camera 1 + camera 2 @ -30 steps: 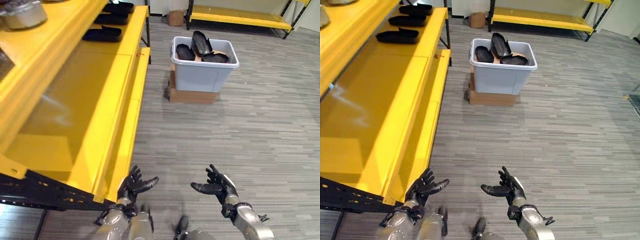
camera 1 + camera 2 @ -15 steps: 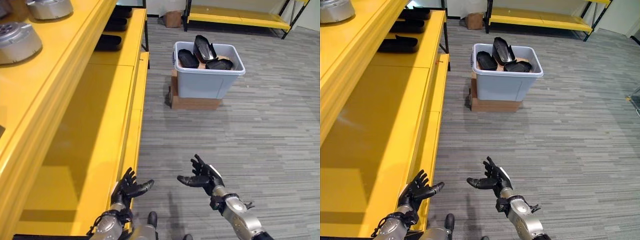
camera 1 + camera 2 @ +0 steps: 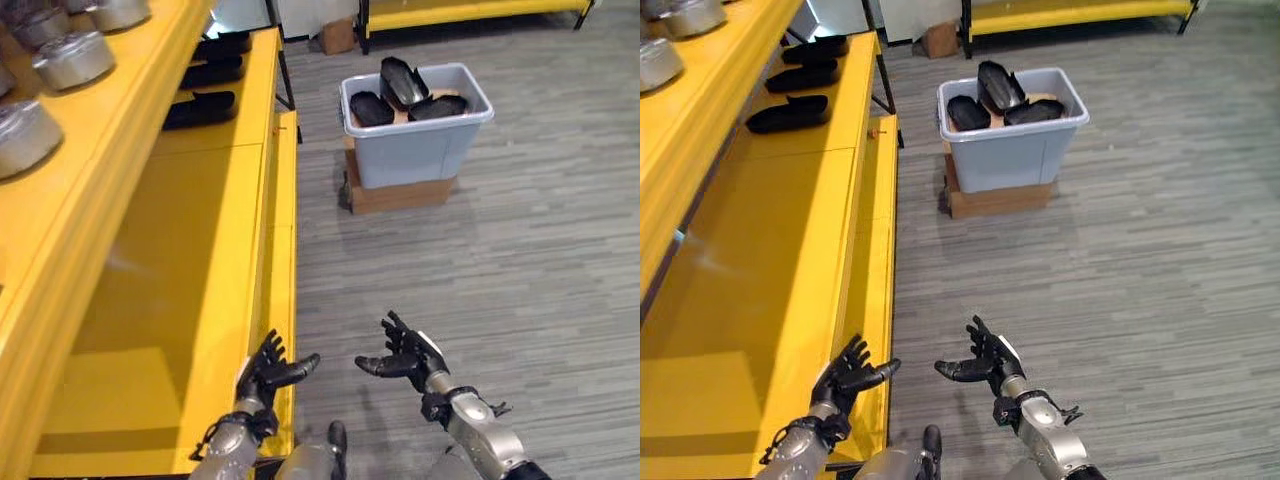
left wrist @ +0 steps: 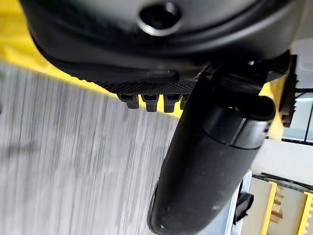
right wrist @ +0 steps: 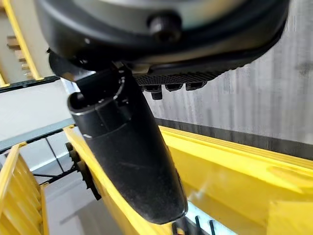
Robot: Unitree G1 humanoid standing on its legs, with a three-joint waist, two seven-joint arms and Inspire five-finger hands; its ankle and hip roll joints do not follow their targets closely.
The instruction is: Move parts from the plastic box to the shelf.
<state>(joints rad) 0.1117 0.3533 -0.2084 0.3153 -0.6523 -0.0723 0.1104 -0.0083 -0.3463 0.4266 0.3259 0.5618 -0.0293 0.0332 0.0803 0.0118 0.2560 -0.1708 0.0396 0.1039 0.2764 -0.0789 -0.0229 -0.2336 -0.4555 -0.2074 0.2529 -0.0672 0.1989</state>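
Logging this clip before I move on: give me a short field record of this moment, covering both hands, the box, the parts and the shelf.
left hand: open, holding nothing, low beside the shelf's front edge
right hand: open, palm inward, holding nothing, over the floor
plastic box: grey, on a cardboard box, far ahead of both hands
parts in box: black parts, one standing above the rim
parts on shelf: black parts in a row at the far end
yellow shelf: to the robot's left
upper level: metal housings
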